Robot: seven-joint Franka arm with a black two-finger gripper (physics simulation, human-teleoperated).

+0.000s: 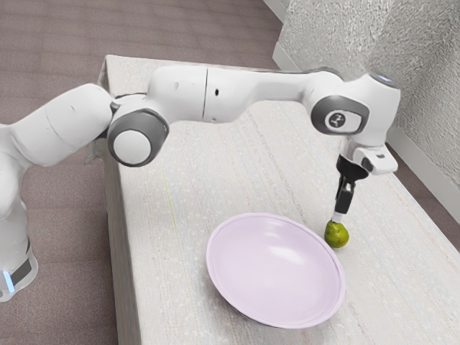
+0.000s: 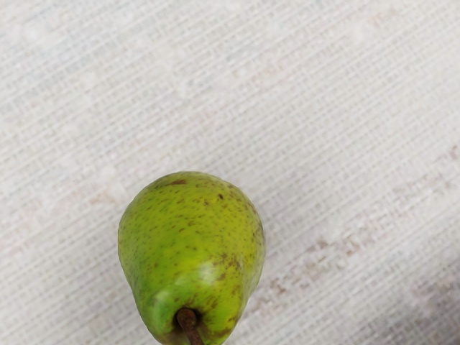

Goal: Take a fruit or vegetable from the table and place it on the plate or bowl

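One pear, stem end cut off.

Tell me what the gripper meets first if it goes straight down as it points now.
The pear, probably: the gripper points down right above its stem end, beside the bowl. Whether they already touch is unclear; the table lies beneath.

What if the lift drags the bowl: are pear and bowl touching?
Cannot tell: the exterior view puts pear beside bowl rim; neither gap nor contact shows plainly.
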